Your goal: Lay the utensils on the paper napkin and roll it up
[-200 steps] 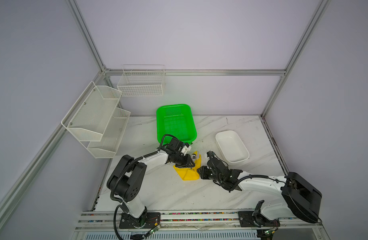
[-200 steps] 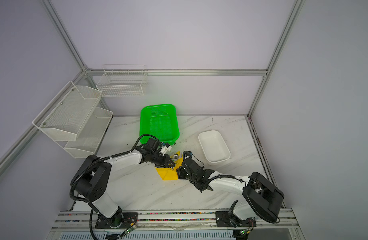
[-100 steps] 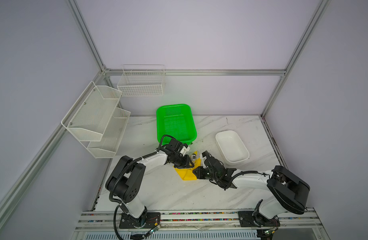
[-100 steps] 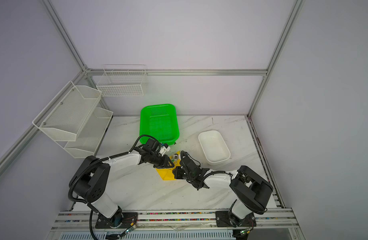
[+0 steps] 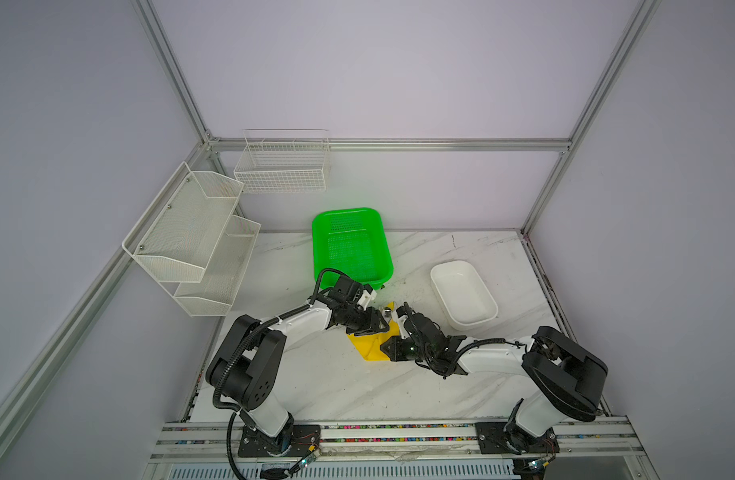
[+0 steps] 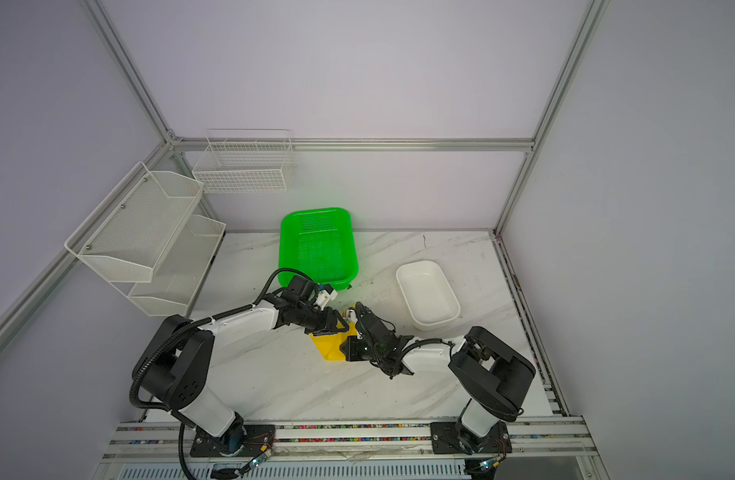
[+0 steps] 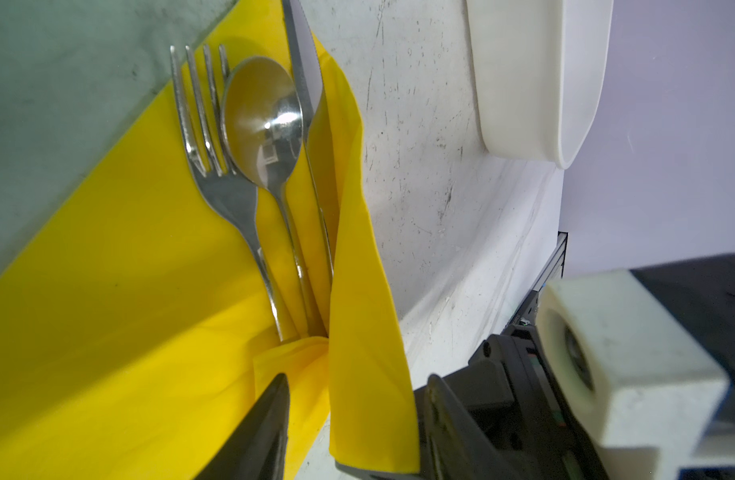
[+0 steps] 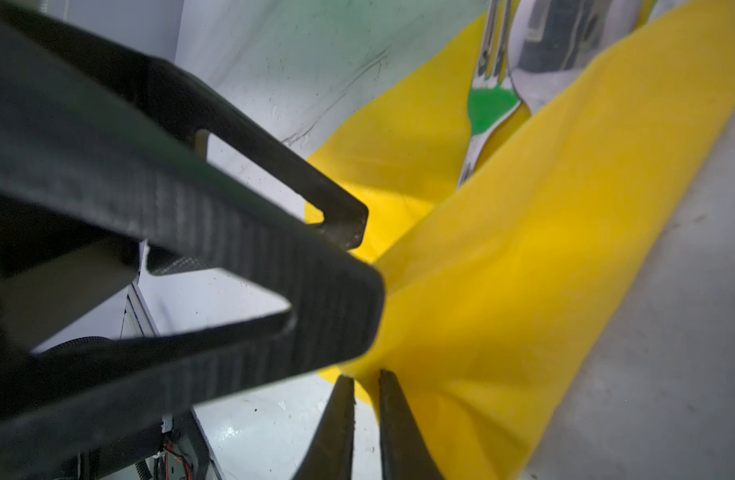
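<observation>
Yellow paper napkin (image 5: 370,349) lay mid-frame in a top view, utensils (image 7: 266,166) on it. My right pincer (image 8: 368,395) pinched its raised flap; my left pincer (image 8: 357,257) stood spread. A hard pull could tear this thin paper.

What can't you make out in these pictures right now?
- Left wrist view: fork, spoon and knife handle ends, hidden under the folded napkin; knife tip cut off by the frame edge.
- Both top views: those three too small to tell apart.
- Right wrist view: fork and spoon blurred, cropped; knife behind the napkin.
</observation>
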